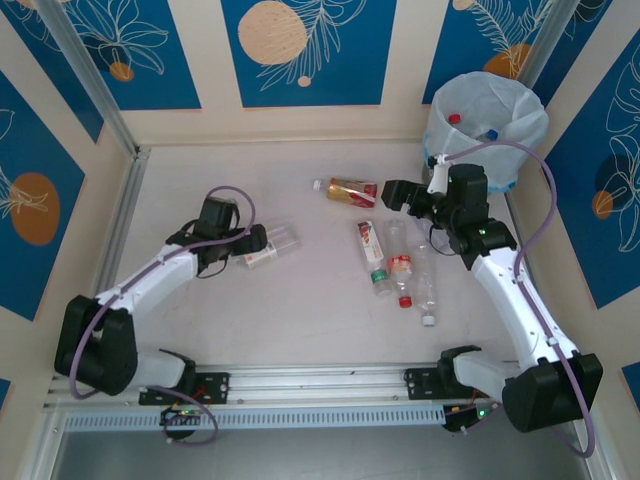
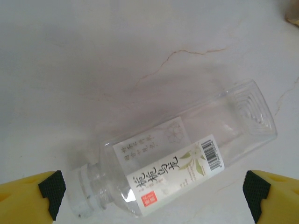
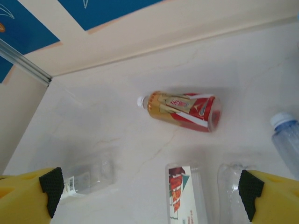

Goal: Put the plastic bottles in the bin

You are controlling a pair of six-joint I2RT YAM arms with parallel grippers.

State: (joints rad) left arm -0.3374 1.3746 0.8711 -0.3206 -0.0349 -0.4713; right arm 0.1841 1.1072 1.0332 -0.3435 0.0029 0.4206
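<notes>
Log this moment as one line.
left gripper: open over clear white-labelled plastic bottle | right gripper: open near gold-and-red plastic bottle | round bag-lined bin: caps inside

Inside the bin (image 1: 520, 125), two bottles (image 1: 456, 119), one by its left wall and one near its middle. Left of the bin and a little nearer, lying on the table (image 1: 200, 170), a lone bottle (image 1: 352, 190), with the right gripper (image 1: 393, 193) between it and the bin; nearer still and left of the bin, a cluster of three bottles (image 1: 400, 265) lying side by side. Far left of the bin, well apart from the cluster, one more bottle (image 1: 272, 245), lying just ahead of the left gripper (image 1: 258, 240).
</notes>
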